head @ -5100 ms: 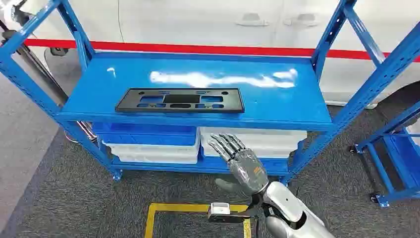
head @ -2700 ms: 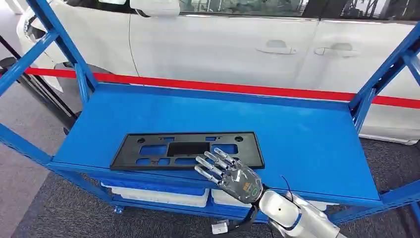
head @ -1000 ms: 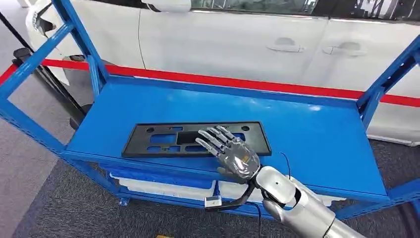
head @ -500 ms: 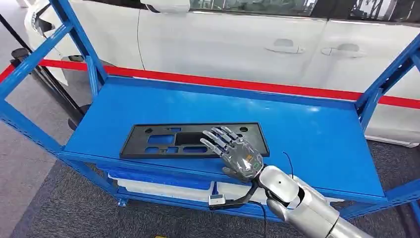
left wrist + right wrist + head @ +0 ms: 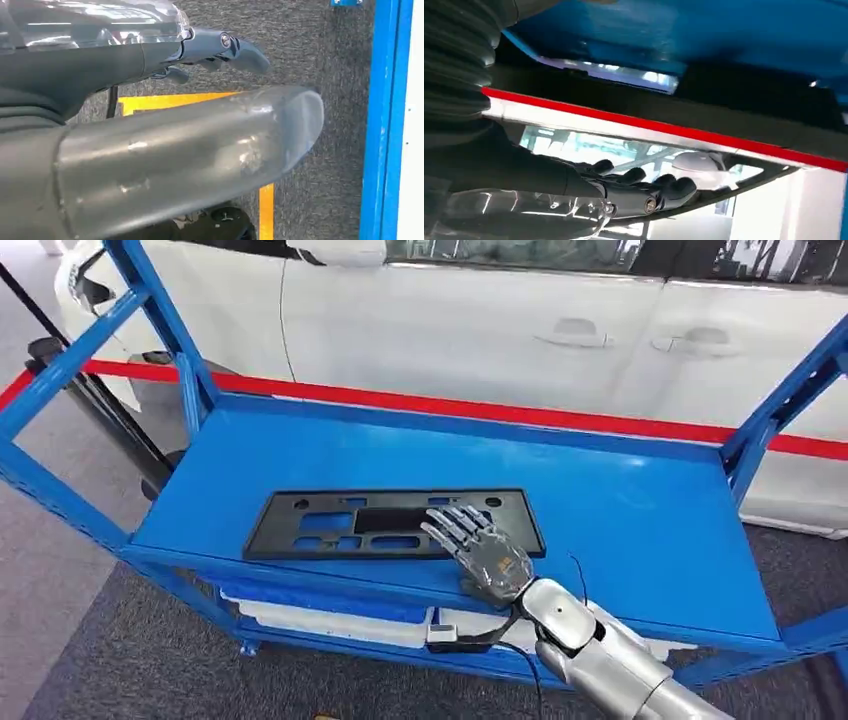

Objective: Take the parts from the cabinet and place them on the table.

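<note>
A flat black plate frame [image 5: 385,523] with several cut-outs lies on the blue top shelf [image 5: 620,530] of the rack, near its front edge. My right hand [image 5: 480,552] reaches in from the front over the frame's right end. Its fingers are stretched out flat and apart, and it grips nothing. I cannot tell whether they touch the frame. In the right wrist view the dark fingers [image 5: 644,190] point along the black frame [image 5: 749,110]. My left hand [image 5: 220,47] hangs over the grey floor, its fingers loosely extended and holding nothing.
Blue uprights [image 5: 160,330] [image 5: 780,400] flank the shelf at both ends. White and blue bins [image 5: 330,615] sit on the level below. A white car [image 5: 480,330] behind a red barrier belt stands close behind the rack. A yellow floor line [image 5: 267,210] lies by my left side.
The camera came closer to the rack. My right hand came down over the frame's right end, and in the last half second it drew slightly back toward the front edge.
</note>
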